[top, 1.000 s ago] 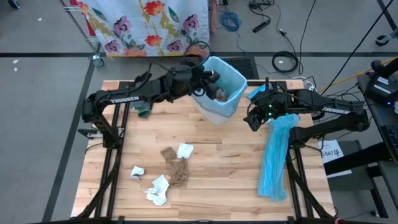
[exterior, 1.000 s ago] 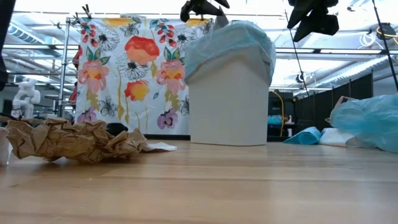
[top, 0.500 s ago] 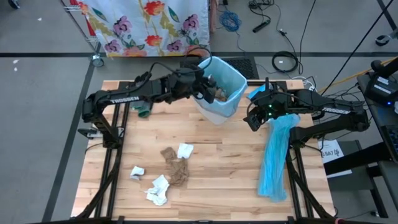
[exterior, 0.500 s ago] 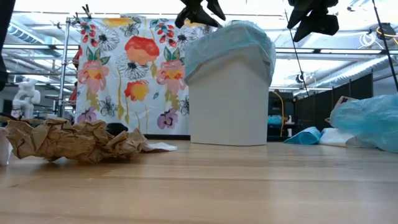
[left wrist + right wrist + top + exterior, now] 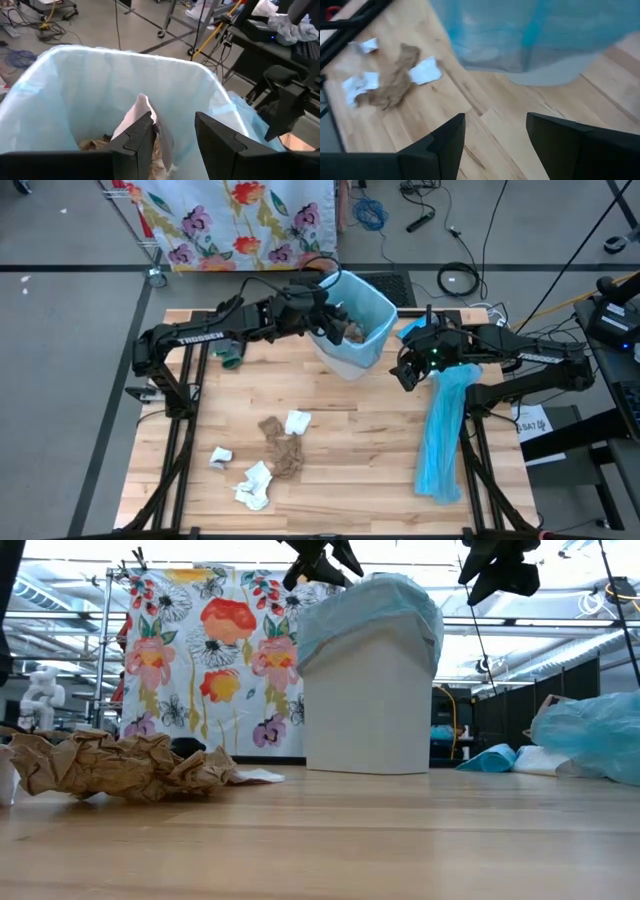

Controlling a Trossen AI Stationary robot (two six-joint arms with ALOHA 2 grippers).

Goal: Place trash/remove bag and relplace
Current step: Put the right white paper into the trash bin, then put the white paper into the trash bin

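The left gripper (image 5: 172, 135) is hanging over the lined bin (image 5: 357, 323), jaws parted, white tissue (image 5: 142, 117) clinging to one finger — it could snag and miss. The right gripper (image 5: 495, 130) is waiting wide; more trash (image 5: 278, 452) is lying on the near tabletop (image 5: 340, 430).

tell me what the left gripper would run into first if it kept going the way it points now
Most likely the blue liner inside the bin, or the trash already in it; the left gripper aims down into the opening, though depth is hard to judge.
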